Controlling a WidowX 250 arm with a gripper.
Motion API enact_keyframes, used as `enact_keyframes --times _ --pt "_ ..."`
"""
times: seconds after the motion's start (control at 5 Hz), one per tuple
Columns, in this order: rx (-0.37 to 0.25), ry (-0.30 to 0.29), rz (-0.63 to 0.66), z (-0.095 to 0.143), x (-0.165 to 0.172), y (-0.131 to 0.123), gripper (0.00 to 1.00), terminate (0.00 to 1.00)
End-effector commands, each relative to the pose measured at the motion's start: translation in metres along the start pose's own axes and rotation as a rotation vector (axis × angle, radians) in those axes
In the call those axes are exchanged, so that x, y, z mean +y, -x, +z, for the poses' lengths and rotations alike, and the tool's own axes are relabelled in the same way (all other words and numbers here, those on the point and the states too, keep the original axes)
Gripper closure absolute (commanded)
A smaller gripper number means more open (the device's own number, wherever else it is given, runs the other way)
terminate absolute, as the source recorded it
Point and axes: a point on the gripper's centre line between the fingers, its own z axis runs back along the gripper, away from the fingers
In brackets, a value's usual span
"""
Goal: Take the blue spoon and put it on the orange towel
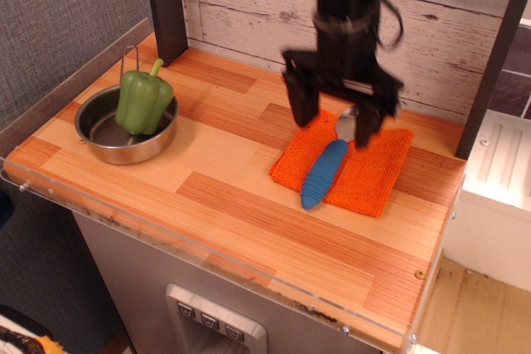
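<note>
The blue spoon (323,173) lies on the orange towel (365,170) at the table's right. Its ribbed blue handle points toward the front left and its end sticks a little past the towel's front edge. Its metal bowl shows between the fingers at the back. My gripper (336,118) hangs above the spoon's bowl end with its two black fingers spread wide and nothing between them. It is clear of the spoon.
A steel bowl (99,130) with a green bell pepper (143,100) in it stands at the left. A dark post (166,6) rises at the back left, a plank wall runs behind, and a clear rim lines the front edge.
</note>
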Motion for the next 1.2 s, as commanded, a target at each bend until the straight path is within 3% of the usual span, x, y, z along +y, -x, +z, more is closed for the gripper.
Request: enact_keyframes --times 0.0,0.4,0.8,1.0 --pt "0.0 -0.1 -0.044 0.051 0.048 0.032 0.0 0.0" --pt "0.051 -0.126 -0.028 0.041 0.066 0.057 0.0 0.0" --pt "0.078 -0.098 -0.01 0.038 0.066 0.063 0.0 0.0" --pt "0.078 -0.098 -0.01 0.038 0.066 0.063 0.0 1.0"
